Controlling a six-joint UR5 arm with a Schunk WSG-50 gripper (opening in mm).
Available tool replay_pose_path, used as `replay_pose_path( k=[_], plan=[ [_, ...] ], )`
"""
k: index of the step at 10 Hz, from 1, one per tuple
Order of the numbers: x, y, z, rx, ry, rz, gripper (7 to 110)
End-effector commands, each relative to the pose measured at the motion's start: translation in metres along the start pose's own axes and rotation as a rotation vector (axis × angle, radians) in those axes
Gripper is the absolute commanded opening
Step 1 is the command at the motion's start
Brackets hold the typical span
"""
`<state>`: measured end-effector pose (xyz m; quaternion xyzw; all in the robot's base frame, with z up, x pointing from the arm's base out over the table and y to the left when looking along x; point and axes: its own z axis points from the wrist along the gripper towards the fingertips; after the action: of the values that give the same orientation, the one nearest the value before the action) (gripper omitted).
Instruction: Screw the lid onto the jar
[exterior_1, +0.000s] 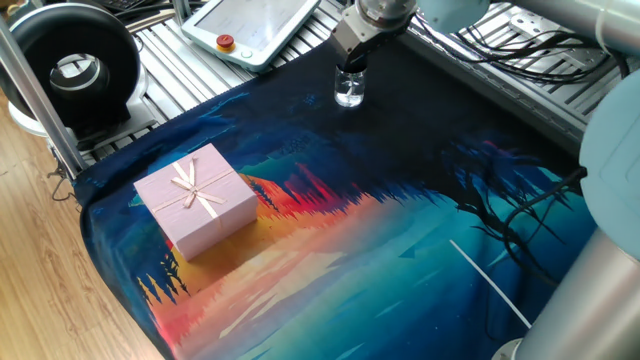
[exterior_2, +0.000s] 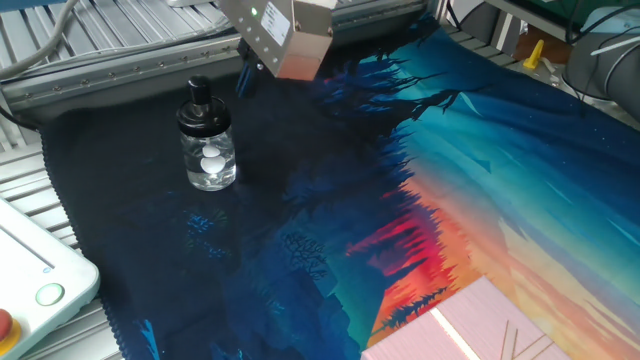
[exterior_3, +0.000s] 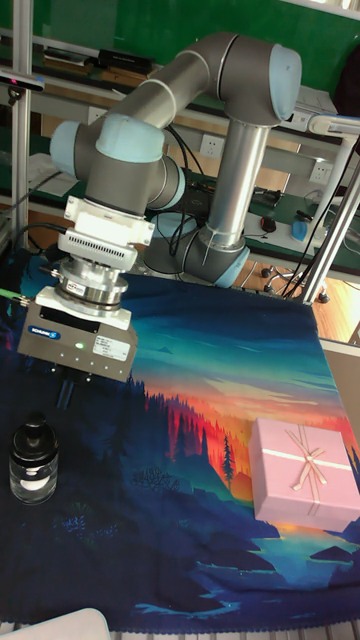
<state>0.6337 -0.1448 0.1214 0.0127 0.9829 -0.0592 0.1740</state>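
Note:
The jar, a tiny clear glass bottle with white pieces inside, stands upright on the dark part of the cloth. The lid, a small black cap with a bulb top, sits on its neck. The jar is at the far edge of the cloth, and the jar appears at the lower left of the tall view. My gripper hangs above and beside the jar, apart from it, with nothing between its dark fingers. The gripper is nearly closed. The gripper is a little above the jar's top, off to one side.
A pink gift box with a ribbon stands on the cloth toward the near left. A white teach pendant lies on the metal slats behind the jar. A black round device sits at the far left. Cables run at the back right.

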Motion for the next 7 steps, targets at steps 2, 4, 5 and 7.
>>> replay_pose_path(
  k=[2, 4, 5, 7],
  plan=[
    [0.001, -0.004, 0.003, -0.012, 0.000, -0.013, 22],
    [-0.005, -0.003, 0.002, -0.025, -0.026, 0.046, 22],
    [-0.008, -0.008, 0.002, -0.006, -0.038, 0.062, 22],
    [-0.016, -0.012, -0.001, -0.025, -0.061, 0.099, 22]
  ],
)
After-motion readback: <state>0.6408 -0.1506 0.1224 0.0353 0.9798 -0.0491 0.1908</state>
